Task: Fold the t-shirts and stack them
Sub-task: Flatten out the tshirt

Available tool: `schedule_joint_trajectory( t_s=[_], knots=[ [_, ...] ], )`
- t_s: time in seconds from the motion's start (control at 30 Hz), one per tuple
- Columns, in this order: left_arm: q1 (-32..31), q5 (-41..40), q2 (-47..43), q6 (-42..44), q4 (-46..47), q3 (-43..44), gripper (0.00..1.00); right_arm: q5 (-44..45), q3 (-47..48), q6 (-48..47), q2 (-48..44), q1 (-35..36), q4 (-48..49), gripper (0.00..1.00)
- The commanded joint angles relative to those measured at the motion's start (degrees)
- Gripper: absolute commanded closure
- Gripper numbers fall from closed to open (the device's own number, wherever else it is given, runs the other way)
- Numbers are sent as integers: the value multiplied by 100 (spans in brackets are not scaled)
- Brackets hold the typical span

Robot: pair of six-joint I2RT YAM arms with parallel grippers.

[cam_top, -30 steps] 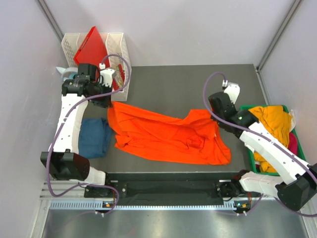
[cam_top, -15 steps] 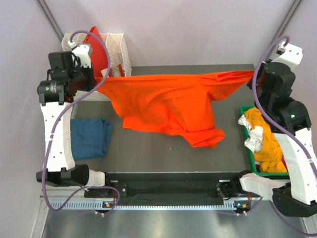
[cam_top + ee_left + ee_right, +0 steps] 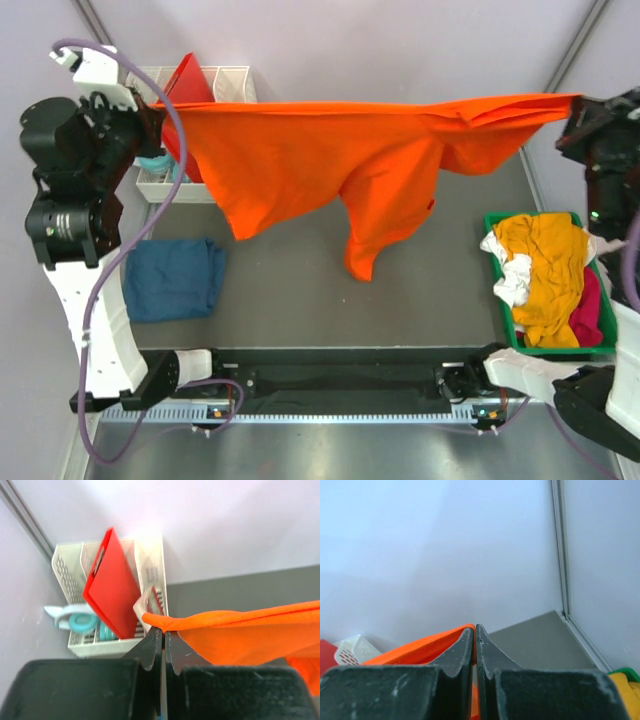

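As both arms have risen and spread over the last second, left gripper (image 3: pixel 163 631) and right gripper (image 3: pixel 475 628), each pinched shut on one end of the orange shirt (image 3: pixel 330 150), now hold it clear of the table (image 3: pixel 300 290), where it lay crumpled. Judgement: opened out, ready for laying flat and folding. Shirt hangs stretched between the grippers, tail dangling mid-table; blue shirt (image 3: pixel 175 278) lies below the left one.
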Motion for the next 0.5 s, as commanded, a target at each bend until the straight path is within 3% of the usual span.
schedule_joint_trajectory(
  t_s=[0.0, 0.3, 0.47],
  knots=[
    [104, -106, -424, -163, 807, -36, 100, 540, 526, -583, -59, 187, 269, 100],
    [104, 369, -530, -365, 852, -178, 100, 295, 754, -242, 750, 600, -338, 100],
    [112, 431, -1118, -233, 1063, -476, 100, 339, 1001, -293, 593, 688, -320, 100]
  ],
)
